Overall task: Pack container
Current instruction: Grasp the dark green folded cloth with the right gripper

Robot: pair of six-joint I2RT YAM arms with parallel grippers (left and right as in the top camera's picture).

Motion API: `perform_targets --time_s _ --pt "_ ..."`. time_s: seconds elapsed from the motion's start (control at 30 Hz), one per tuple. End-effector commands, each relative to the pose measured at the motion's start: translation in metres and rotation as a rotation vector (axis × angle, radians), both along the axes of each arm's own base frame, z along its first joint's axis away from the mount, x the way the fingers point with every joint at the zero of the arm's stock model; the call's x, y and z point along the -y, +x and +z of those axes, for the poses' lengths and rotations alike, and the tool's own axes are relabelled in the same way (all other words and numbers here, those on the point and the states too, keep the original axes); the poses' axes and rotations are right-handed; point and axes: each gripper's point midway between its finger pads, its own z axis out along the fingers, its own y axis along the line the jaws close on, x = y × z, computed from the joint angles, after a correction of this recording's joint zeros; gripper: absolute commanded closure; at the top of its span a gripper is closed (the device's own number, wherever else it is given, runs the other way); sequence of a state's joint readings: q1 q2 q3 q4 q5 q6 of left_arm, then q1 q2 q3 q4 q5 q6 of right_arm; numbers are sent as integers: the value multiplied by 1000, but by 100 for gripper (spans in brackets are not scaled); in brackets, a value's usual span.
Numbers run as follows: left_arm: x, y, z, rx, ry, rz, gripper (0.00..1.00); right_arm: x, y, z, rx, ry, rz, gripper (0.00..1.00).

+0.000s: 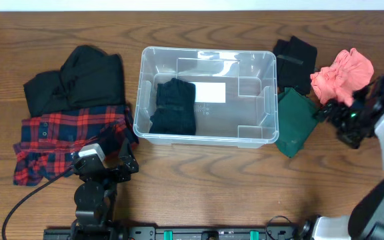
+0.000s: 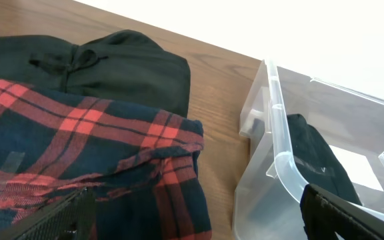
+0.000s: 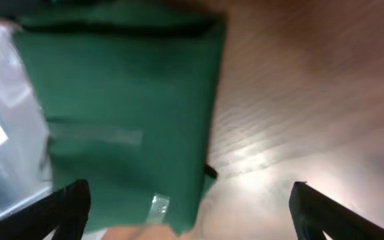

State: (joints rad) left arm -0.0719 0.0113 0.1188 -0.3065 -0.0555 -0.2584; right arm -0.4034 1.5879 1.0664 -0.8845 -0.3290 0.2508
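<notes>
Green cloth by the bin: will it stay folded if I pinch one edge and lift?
Probably not: the green cloth looks thin and folded flat, so it would likely droop and unfold. Likely light, lying so flat. Pushed toward the bin beside it, it may bunch.

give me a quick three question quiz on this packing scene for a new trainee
1. True or false: the container holds nothing.
2. Which item lies by the container's right wall? A) green cloth B) blue towel C) white sock
3. Fill in: the left end effector sits beside the ___ plaid shirt.

Key
1. False: a folded black garment lies inside, at the left end.
2. A
3. red
</notes>
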Motion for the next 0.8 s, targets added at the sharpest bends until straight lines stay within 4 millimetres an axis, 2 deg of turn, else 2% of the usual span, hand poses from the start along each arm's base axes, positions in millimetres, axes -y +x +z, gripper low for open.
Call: perform_targets --time_s 0.0,0.27,0.5,0.63,0.7,0.77 --pt "-2 0 -12 -29 5 7 2 -22 -1 -21 17 77 57 6" --pt "-2 0 -12 -29 5 7 2 -37 1 -66 115 129 -13 9" --pt "-2 0 -12 -29 5 7 2 -47 -3 -78 154 158 -20 28" --pt "-2 0 -12 -29 5 7 2 -51 -3 -78 153 159 -7 31" --pt "-2 0 -12 -29 5 7 2 -50 -3 -79 150 154 -8 39" --pt "-2 0 -12 -29 5 7 2 -47 -4 -80 144 135 -13 52"
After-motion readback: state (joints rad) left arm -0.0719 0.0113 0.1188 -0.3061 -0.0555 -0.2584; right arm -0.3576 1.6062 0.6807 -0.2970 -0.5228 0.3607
